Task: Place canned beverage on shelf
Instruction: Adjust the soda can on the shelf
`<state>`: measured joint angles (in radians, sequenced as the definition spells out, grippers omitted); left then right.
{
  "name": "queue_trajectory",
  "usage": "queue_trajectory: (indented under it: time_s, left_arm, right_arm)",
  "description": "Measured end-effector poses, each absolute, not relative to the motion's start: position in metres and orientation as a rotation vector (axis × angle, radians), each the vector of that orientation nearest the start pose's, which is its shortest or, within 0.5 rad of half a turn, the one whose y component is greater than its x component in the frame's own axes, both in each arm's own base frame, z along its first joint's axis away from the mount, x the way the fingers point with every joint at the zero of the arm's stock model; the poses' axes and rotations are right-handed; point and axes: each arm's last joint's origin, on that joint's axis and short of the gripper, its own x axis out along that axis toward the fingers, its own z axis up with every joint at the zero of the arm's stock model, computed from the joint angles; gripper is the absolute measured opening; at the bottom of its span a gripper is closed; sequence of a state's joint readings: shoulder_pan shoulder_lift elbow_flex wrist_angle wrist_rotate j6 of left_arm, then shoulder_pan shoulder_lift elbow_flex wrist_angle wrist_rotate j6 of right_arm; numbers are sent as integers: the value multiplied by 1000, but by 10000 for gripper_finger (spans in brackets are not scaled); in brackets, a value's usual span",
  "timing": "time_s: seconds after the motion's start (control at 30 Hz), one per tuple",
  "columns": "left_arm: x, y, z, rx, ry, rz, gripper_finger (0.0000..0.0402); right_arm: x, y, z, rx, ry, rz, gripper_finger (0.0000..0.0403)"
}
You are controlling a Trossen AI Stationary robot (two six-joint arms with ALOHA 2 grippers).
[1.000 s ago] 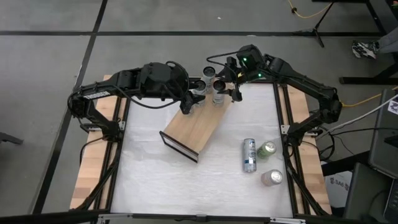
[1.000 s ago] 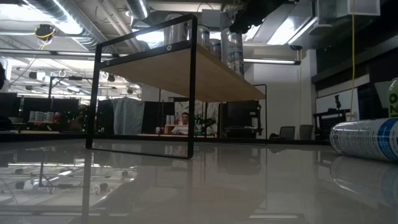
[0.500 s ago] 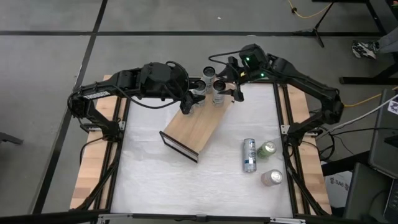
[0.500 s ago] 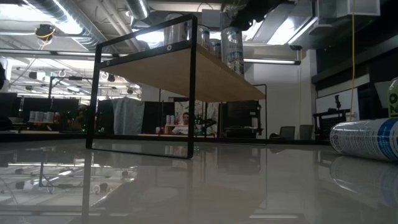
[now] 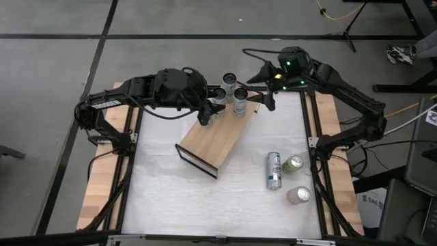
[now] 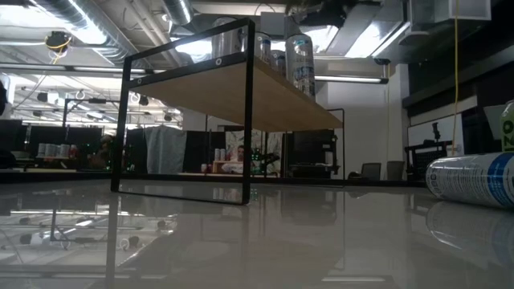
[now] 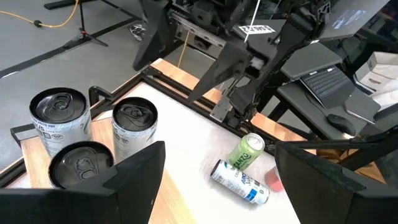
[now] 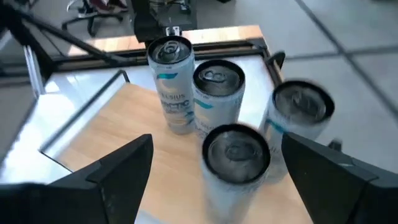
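You can see a laptop (image 7: 323,78) beyond the surface (image 5: 164,198); a yellow cable (image 5: 334,12) crosses the floor behind it.

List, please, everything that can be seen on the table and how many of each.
shelf: one, light wood with black frame ends, set askew mid-table
cans on shelf: four, silver and white, upright at its far end
lying can: one, white and blue, on the table's right side
green can: one, upright beside the lying can
pink can: one, upright, nearer the table's front
table: one, white
left gripper: open, at the shelf cans
right gripper: open, just right of them
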<state>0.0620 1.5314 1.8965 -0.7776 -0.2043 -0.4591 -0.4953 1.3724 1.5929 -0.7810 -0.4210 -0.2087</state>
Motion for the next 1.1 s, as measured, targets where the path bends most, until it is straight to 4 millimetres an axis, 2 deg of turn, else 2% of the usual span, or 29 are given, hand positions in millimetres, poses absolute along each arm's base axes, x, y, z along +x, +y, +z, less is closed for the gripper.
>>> queue_trajectory:
  time_s: [0.27,0.43,0.6,0.73,0.9,1.1]
  left_arm:
    - [304,25,472,-420,345,352,299]
    - [304,25,472,-403,348,349,299]
    - [304,25,472,-370,354,343,299]
    - [304,25,472,-370,355,343,299]
    - [304,25,471,-368,367,345,299]
    - [303,25,470,-367,379,347,299]
  right_arm:
    - [231,-105,416,217,673,-85,347]
    - [232,-83,407,196,821,-224,347]
    - [239,-61,393,158,878,-342,347]
    - [238,-46,381,183,833,-455,347]
    - [254,-35,358,200,657,-630,347]
    - [272,-27,345,183,523,-609,347]
